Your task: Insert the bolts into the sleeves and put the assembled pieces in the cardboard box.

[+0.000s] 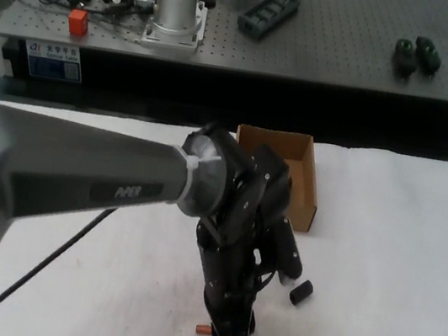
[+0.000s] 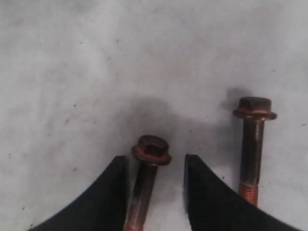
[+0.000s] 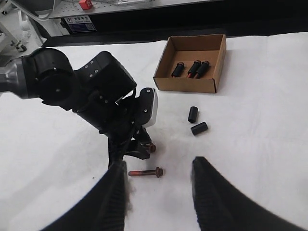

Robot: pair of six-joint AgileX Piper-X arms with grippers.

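Status: left gripper (image 2: 155,166) is down at the desk (image 1: 399,247), near centre. Its jaws are apart and straddle a bolt (image 2: 143,192) lying flat on the white cover. The fingers sit either side of the shank just below the flanged hex head, with a sliver of gap on each side, so nothing is clamped yet. A second bolt (image 2: 252,139) lies just beside it, roughly parallel and outside one finger. The right gripper (image 3: 159,166) hangs above the near side with its jaws apart and empty. Two loose black sleeves (image 3: 192,114) (image 3: 199,128) lie to the right of the left gripper, between it and the cardboard box (image 3: 185,84) further back. The box already holds three assembled pieces (image 3: 194,69). Handling, as I judge it: the bolt is small, rigid metal, light enough for a modest squeeze and not fragile. The round shank will likely roll or twist if pinched off-centre. Best hold looks like the plain shank right under the flange, which leaves the threaded end free to enter a sleeve and lets the flange act as a stop against slipping. The cover looks soft, so the fingertips probably need to press into it to get under the shank's midline. Watch the outer finger, since it could knock the neighbouring bolt on closing.
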